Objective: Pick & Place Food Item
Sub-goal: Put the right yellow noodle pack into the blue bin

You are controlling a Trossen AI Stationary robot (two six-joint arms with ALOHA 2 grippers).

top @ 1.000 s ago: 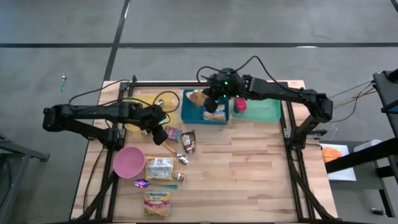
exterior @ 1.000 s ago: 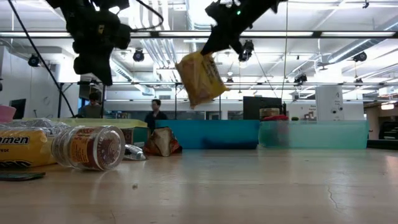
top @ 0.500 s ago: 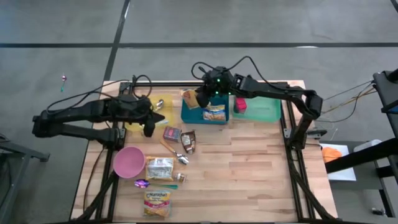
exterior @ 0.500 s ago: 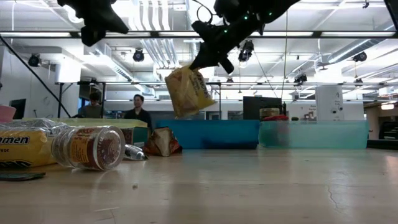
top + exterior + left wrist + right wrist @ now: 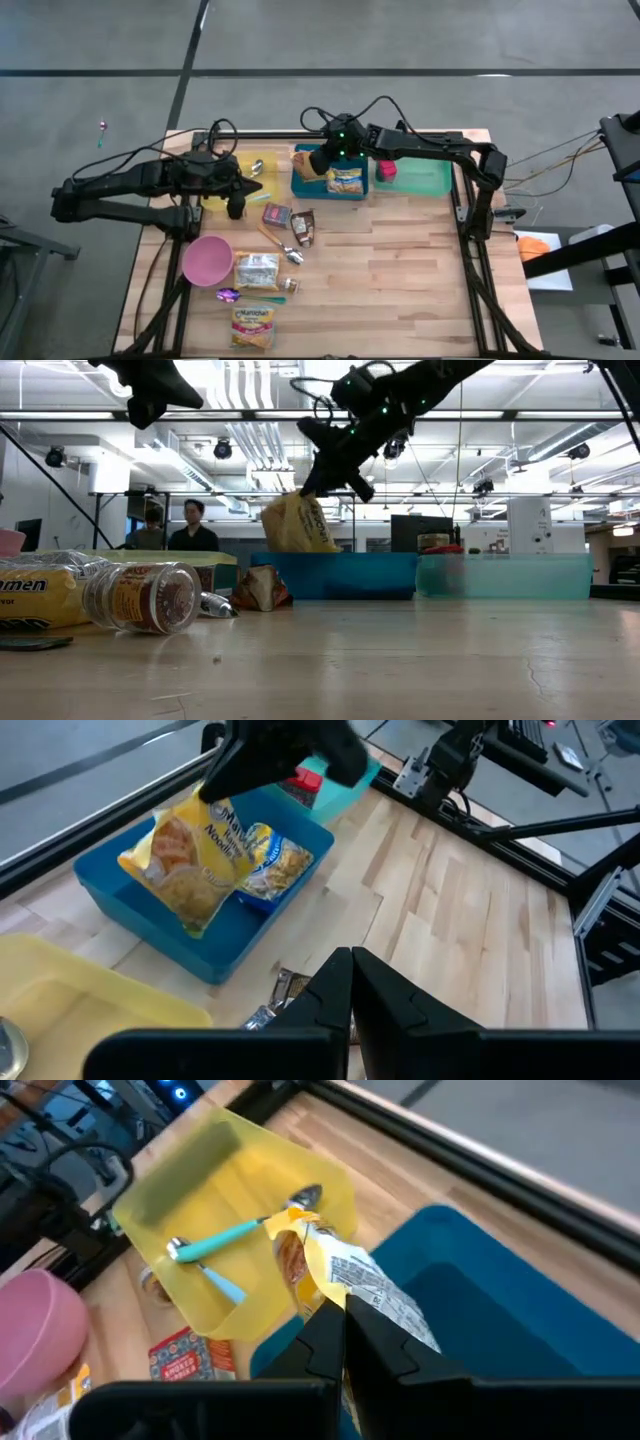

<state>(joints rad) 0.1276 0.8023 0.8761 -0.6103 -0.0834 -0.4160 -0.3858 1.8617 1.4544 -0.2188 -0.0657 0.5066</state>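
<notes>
The right gripper [image 5: 320, 160] is clenched on the top edge of a yellow noodle packet [image 5: 185, 865], so the packet hangs freely over the near-left end of the blue bin [image 5: 303, 185], beside another noodle packet [image 5: 346, 181] already inside (the place step, I judge). The left gripper [image 5: 236, 205], closed and empty, waits over the yellow tray [image 5: 250, 1270].

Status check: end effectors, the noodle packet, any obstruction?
Right end effector shut on noodle packet, over blue bin. Left end effector shut, empty, near yellow tray. Second packet already in bin.
</notes>
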